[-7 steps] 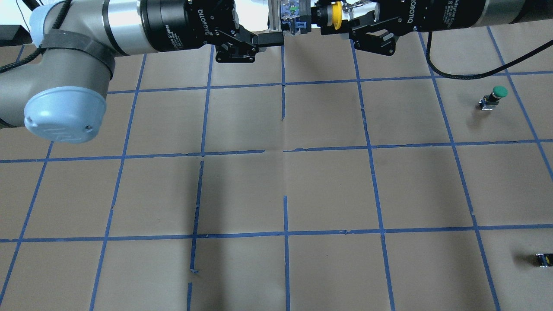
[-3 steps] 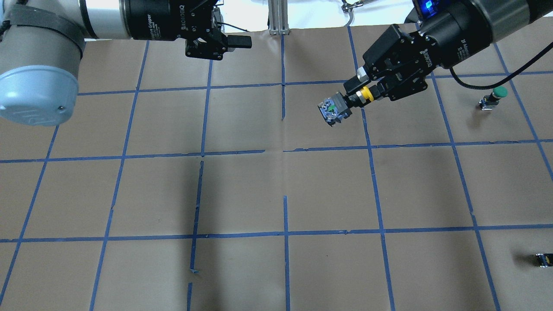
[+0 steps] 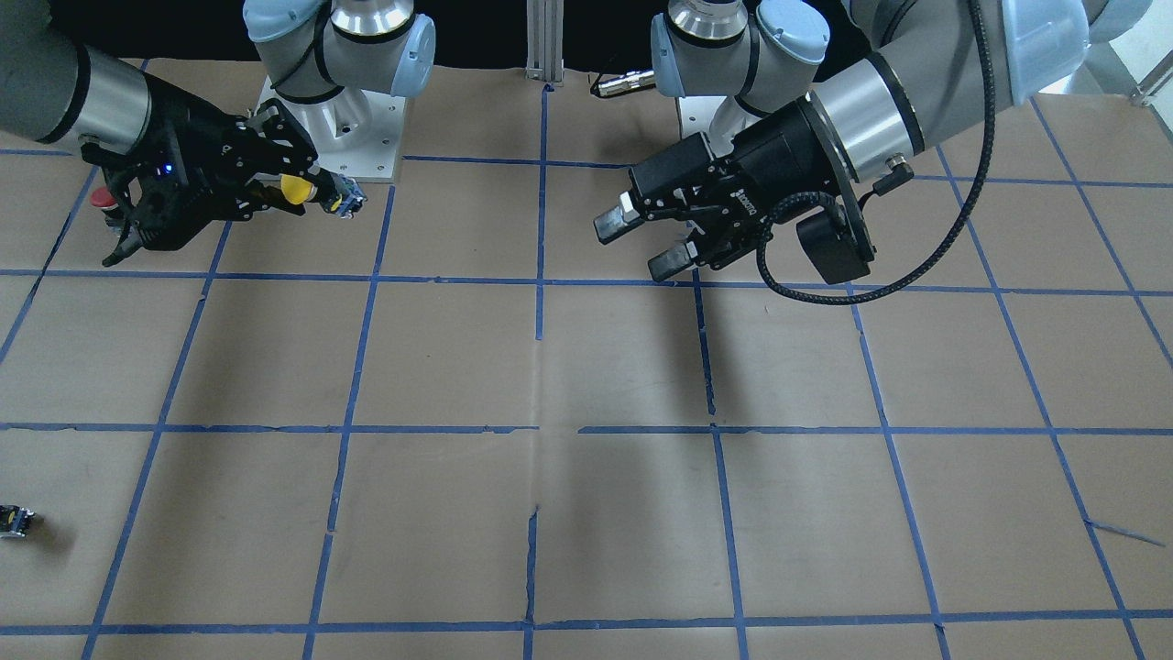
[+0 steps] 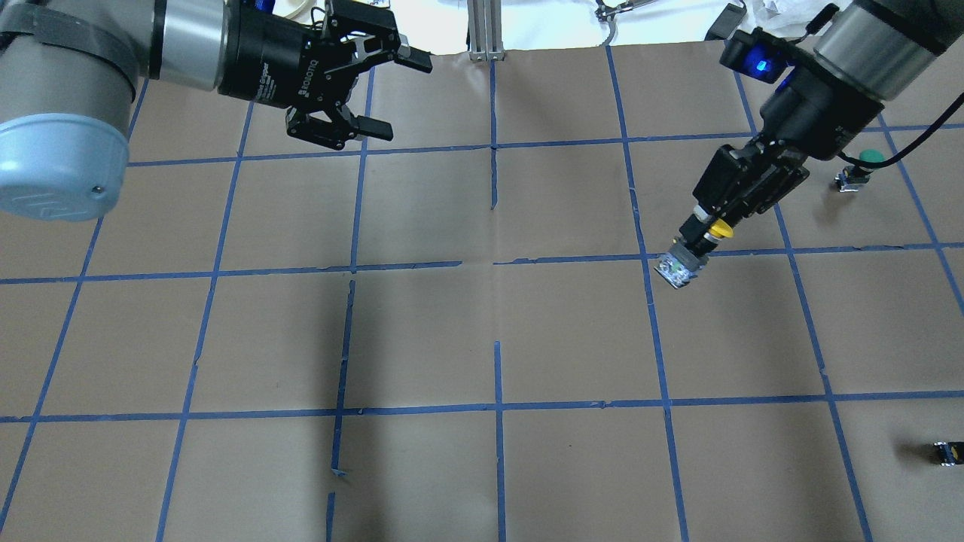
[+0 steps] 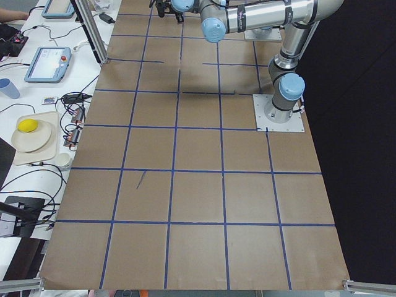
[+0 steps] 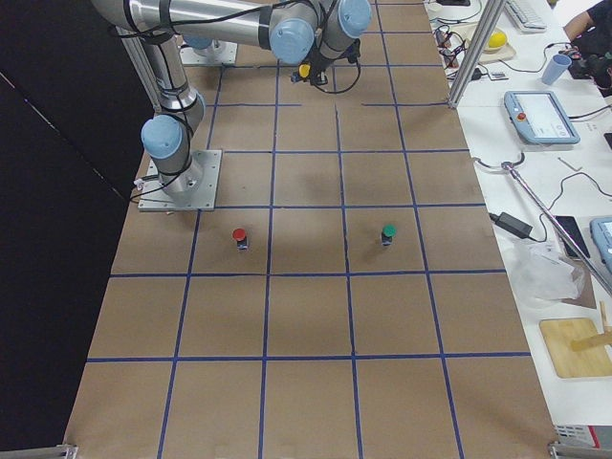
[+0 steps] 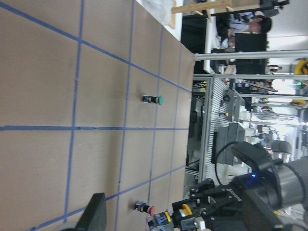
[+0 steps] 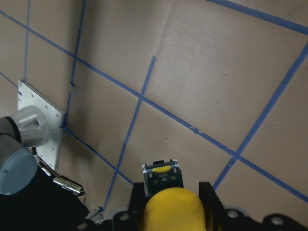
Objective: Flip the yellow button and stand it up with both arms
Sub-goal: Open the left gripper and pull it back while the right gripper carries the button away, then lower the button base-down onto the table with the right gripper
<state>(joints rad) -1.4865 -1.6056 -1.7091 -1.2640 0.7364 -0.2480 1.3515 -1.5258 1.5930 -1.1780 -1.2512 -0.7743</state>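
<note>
1. The table (image 4: 572, 339) I was working over was covered in brown paper marked into squares by blue tape lines. A white bench (image 6: 588, 182) littered with cables and a touch-screen pendant ran along its far side.
2. The silver-grey, blue-capped left arm (image 4: 68, 90) reached in over the far-left squares. The matching right arm (image 4: 881, 34) slanted down over the right half of the table.
3. The black two-finger left gripper (image 4: 395, 94) hung with its fingers spread wide and nothing between them, well apart from the button.
4. The black two-finger right gripper (image 4: 714, 224), with a blue light glowing on its wrist, was clamped tight on the cap end of the button.
5. The mushroom-capped, black-bodied yellow button (image 4: 680, 269) was held tilted, its cap up in the gripper and its boxy body pointing down and away. It sat over a blue tape line near a crossing in the table's right half.
6. On the right wrist camera I saw the yellow cap pinched between the two fingers (image 8: 208, 202), with the body beyond it facing the paper. The body hung clear of the table.
7. A green-capped push button (image 4: 862, 167) stood upright on the paper beyond the right gripper. A red-capped push button (image 6: 239, 235) stood upright nearer the right arm's base plate.
</note>
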